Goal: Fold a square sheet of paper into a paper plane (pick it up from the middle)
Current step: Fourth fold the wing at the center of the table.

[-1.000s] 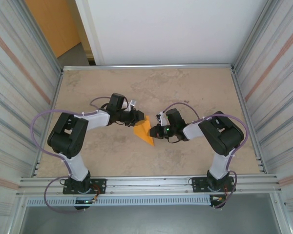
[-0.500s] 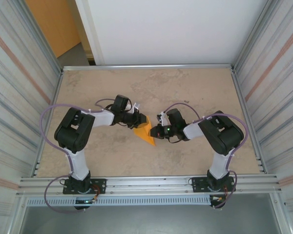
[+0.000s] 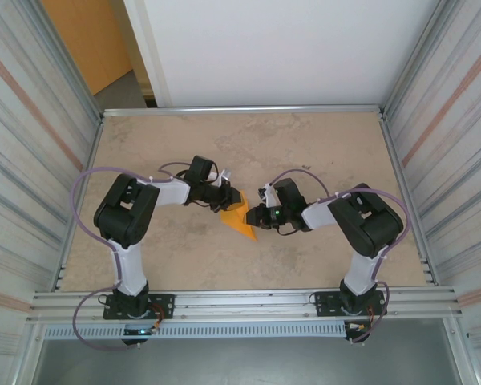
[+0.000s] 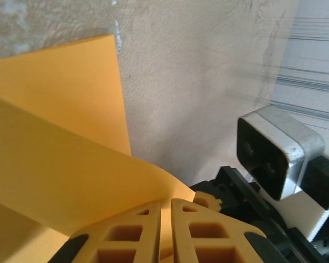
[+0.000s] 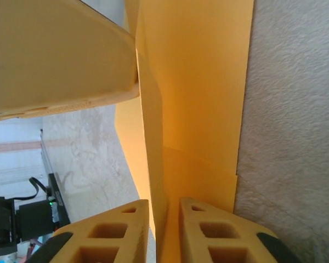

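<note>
Mid-frame: orange paper (image 3: 240, 220) folded into a pointed wedge, plane unfinished; left gripper (image 3: 232, 199) pinched on its upper edge; right gripper (image 3: 252, 216) straddling a crease, clamped or loose impossible to tell; further folds remaining.

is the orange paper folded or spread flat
Folded. The orange paper is a pointed triangle from above, and the right wrist view shows its layers overlapping along a crease.
</note>
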{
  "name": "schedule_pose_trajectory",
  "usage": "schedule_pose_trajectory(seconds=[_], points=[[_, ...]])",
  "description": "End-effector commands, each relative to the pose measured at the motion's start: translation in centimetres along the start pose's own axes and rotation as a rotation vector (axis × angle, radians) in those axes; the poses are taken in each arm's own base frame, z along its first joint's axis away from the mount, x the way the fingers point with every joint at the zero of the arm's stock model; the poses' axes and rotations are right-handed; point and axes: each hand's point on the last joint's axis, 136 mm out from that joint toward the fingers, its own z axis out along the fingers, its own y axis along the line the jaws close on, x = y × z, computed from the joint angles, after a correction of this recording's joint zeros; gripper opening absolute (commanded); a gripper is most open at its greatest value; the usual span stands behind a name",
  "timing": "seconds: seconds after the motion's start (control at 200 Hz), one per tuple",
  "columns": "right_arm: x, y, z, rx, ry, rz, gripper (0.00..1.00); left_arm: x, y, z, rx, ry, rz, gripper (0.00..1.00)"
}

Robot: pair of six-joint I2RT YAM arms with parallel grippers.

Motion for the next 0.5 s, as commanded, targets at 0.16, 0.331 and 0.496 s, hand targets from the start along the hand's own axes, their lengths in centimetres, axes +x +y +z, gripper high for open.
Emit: schedule_pose_trajectory(seconds=[0.16, 0.331, 0.496], points=[[0.2, 0.0, -1.7, 0.08, -0.002, 0.037, 0.34, 0.2, 0.5, 0.5, -0.027, 0.024, 0.0, 0.14], [0.3, -0.3, -3.0, 0.143, -0.033, 0.034, 0.42, 0.1, 0.4, 0.4, -0.029, 0.021, -0.001, 0.14], [0.6, -0.3, -3.3, 0.251, -0.029, -0.021, 0.47, 0.1, 0.5, 0.5, -0.033, 0.022, -0.004, 0.14]])
